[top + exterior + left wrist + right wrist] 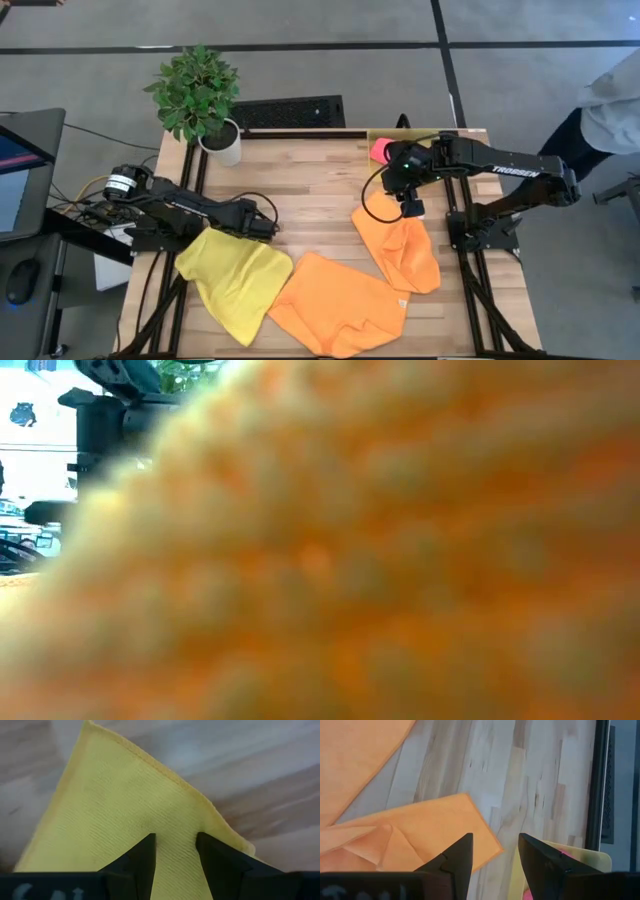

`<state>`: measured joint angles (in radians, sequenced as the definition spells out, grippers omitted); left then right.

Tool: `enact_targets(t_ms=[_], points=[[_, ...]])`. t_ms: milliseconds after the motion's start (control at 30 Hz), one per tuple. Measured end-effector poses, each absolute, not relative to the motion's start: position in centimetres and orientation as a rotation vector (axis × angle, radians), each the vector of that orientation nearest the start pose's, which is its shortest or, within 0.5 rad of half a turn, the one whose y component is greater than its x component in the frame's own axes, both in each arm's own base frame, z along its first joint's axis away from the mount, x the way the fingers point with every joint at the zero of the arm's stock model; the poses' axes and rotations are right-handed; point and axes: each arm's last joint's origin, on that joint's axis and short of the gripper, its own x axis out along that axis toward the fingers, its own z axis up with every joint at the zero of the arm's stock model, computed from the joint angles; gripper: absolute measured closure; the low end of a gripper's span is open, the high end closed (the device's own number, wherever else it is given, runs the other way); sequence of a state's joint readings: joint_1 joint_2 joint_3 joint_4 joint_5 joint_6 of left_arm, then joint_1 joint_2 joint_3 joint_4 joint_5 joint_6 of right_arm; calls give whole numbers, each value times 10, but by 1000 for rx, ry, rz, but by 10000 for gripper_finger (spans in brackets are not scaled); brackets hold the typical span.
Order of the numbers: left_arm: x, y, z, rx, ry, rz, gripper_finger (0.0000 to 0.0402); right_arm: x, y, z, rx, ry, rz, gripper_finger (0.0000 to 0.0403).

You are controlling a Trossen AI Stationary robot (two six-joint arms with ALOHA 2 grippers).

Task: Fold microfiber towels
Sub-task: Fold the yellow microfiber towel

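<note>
Even bright light, soft shadows; low view blocked by blurred orange towel [380, 560], out of focus.

Left gripper [272, 222] sits left of centre in the high view, fingers parted — right gripper [411, 208] hangs right of centre, fingers parted too, empty.

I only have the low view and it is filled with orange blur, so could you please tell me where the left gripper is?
Observer: The left gripper is open over a corner of the yellow towel.
Operator: And the right one?
Observer: The right gripper is open above the far edge of an orange towel on the right.
Operator: Is that towel flat?
Observer: No, it lies partly folded over itself; a second orange towel lies mid-table.
</note>
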<state>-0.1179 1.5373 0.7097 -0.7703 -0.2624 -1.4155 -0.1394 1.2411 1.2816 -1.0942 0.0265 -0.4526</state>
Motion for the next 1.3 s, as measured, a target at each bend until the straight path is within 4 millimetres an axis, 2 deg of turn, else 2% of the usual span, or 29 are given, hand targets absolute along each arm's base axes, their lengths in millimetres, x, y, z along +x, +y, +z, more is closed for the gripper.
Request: enact_targets(t_ms=[267,567,800,1100,1300], points=[[225,-9,124,-729,1017,1073,261,225,-32,341,-353,1036,83,223],[249,19,122,-613,917,927,261,225,-32,341,-320,1031,63,220],[278,44,115,-582,799,857,261,225,-33,341,-319,1033,60,223],[323,79,118,-430,842,785,261,224,-42,341,-299,1038,24,221],[357,103,120,-405,836,749,261,223,-47,341,-288,1041,3,223]])
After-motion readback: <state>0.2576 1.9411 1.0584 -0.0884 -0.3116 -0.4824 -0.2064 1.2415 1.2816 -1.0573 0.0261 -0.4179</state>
